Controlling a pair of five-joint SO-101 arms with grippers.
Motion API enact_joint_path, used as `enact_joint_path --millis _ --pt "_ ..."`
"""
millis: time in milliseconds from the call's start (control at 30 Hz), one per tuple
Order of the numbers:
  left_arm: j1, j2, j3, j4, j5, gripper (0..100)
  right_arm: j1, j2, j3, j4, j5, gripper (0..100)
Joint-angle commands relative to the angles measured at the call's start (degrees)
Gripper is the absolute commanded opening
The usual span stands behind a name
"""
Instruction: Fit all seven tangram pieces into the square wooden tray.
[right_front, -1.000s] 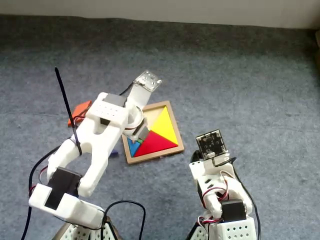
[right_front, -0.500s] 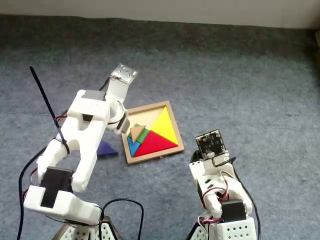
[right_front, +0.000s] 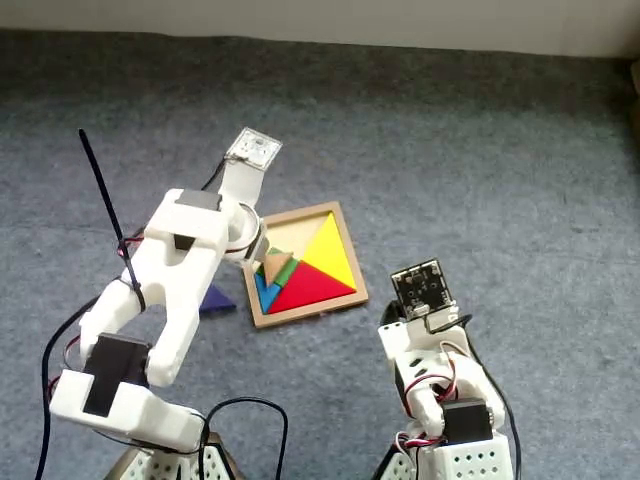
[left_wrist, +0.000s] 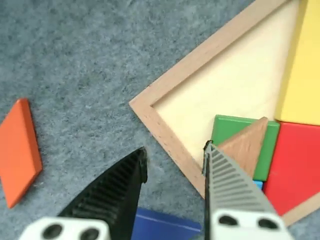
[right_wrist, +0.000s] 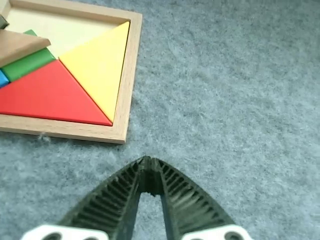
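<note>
Tray: the square wooden tray (right_front: 310, 309) lay on the carpet between the two arms, one corner turned toward the left arm.
Seated pieces: a yellow triangle (right_front: 332, 250) lay along the tray's right edge. A red triangle (right_front: 310, 287) lay along its near edge, and the two met along one side.
Smaller pieces: a green square (right_front: 287, 271) touched the red triangle. A light blue piece (right_front: 265, 293) sat in the tray's near-left corner.
Loose piece: a tan triangle (left_wrist: 245, 142) lay tilted on top of the green square, not flat in the tray.
Bare floor: pale wood showed in the tray's far-left part.
Outside the tray: a dark blue triangle (right_front: 213, 297) lay on the carpet just beside the tray's left edge. An orange parallelogram (left_wrist: 19, 150) lay well apart from the tray's left corner.
Left gripper (left_wrist: 175, 148): spread wide and empty, astride the rim at the tray's left corner. One finger hung over the carpet and the other just beside the tan triangle; whether it touched could not be told.
Right gripper (right_wrist: 148, 162): fingers pressed together with nothing between them, over the carpet near the tray's near-right corner.
Surface: grey-blue, short-pile carpet (right_front: 480, 180).
Room: a pale strip (right_front: 400, 20) ran along the carpet's far edge.
</note>
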Motion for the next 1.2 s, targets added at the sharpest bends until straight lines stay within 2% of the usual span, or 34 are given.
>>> enact_joint_path --millis 0,300,433,533,700,900,1167 --pt "3.2 -1.7 -0.4 -0.8 0.4 19 0.7 -0.9 4.6 -0.1 0.7 0.6" --pt "10.2 -1.8 0.1 -0.8 0.4 19 0.7 -0.9 4.6 -0.1 0.7 0.6" --pt "10.0 -3.0 -1.5 -0.7 0.5 19 0.7 -0.9 4.6 -0.1 0.7 0.6" --pt "8.4 -6.4 -2.1 2.6 0.6 19 0.7 -0.9 4.6 -0.1 0.7 0.6" --pt "9.7 -14.8 0.7 8.0 0.4 19 0.7 -0.9 4.6 -0.1 0.7 0.6" --pt "13.0 -19.3 8.5 7.9 0.4 19 0.7 -0.9 4.6 -0.1 0.7 0.6" --pt "10.7 -11.6 8.7 1.5 0.4 19 0.7 -0.9 4.6 -0.1 0.7 0.6"
